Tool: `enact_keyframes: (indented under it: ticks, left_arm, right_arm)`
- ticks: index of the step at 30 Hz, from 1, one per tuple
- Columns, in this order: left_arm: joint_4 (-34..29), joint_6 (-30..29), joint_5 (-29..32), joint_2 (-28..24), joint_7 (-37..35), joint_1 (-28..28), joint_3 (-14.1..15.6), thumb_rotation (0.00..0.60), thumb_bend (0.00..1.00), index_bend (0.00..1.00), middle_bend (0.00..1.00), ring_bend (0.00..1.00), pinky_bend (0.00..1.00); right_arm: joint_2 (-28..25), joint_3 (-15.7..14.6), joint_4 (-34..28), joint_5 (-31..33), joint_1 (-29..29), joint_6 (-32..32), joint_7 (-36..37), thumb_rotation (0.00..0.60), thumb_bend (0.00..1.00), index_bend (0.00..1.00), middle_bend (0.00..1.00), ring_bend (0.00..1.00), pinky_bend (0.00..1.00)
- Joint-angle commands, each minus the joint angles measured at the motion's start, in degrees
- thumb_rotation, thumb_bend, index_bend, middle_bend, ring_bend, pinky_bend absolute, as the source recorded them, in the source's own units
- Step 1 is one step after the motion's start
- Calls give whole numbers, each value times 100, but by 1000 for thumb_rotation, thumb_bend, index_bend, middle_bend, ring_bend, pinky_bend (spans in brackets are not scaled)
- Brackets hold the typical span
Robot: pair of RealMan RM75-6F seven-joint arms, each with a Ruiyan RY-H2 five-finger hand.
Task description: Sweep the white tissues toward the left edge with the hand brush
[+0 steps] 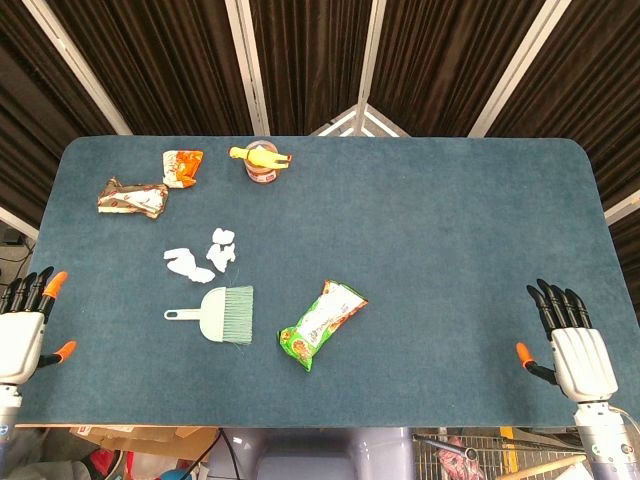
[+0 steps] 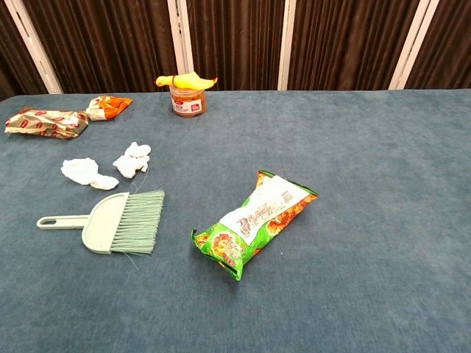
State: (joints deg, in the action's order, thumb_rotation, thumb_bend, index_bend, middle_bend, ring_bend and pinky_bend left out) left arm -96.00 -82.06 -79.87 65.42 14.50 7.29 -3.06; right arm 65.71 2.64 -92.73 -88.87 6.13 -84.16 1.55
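Brush [image 1: 218, 314] lies flat just below the tissues [image 1: 200, 258]; I see my left hand [image 1: 24, 330] and right hand [image 1: 570, 338] spread, holding nothing.

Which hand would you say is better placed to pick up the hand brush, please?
Probably the left hand: the hand brush lies on the table's left side, handle pointing toward it, while the right hand hovers over the right side.

This looked like a robot test lab: a bench [image 1: 450, 250] covered in blue felt stood before dark pleated curtains [image 2: 235, 44] with white frame poles [image 2: 176, 37], and cardboard clutter [image 1: 130, 440] lay underneath.
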Motion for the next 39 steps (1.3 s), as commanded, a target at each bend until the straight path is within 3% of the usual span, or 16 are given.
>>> enact_keyframes:
  ticks: [1,13,16,17,19,21,24,30,39]
  left_arm:
    - [2,4,-3,0,2,3,1,600,35,0,0,0,0]
    - [-28,133,18,19,235,121,-42,600,35,0,26,21,37]
    - [-118,274,104,62,501,263,-122,600,36,0,301,267,253]
    - [-169,378,144,84,608,341,-145,600,42,2,487,447,411]
    - [-279,609,295,118,799,486,-195,600,68,40,684,657,602]
    - [-444,912,571,178,1027,663,-263,600,117,184,847,835,748]
    - [-578,1391,1140,458,1527,1024,-405,600,197,388,986,972,877]
    - [-418,1846,2428,1285,2605,1651,-584,600,277,478,1000,1000,960]
    - [-200,1765,3138,1859,3227,2049,-612,600,341,462,1000,1000,968]
  right_arm:
    - [-16,-7,-9,-9,-7,-11,11,600,344,0,0,0,0]
    - [25,-11,-1,-37,22,21,-25,600,344,0,0,0,0]
    - [23,-7,-6,-34,31,32,-17,600,344,0,0,0,0]
    - [21,-6,-14,-36,33,32,-8,600,344,0,0,0,0]
    - [18,-13,-16,-53,26,16,5,600,343,0,0,0,0]
    - [20,-16,-9,-69,30,13,12,600,343,0,0,0,0]
    - [14,-24,-7,-68,35,31,44,600,343,0,0,0,0]
    - [-5,-24,-28,-64,35,32,122,600,343,0,0,0,0]
    - [-16,-20,-40,-57,39,34,166,600,344,0,0,0,0]
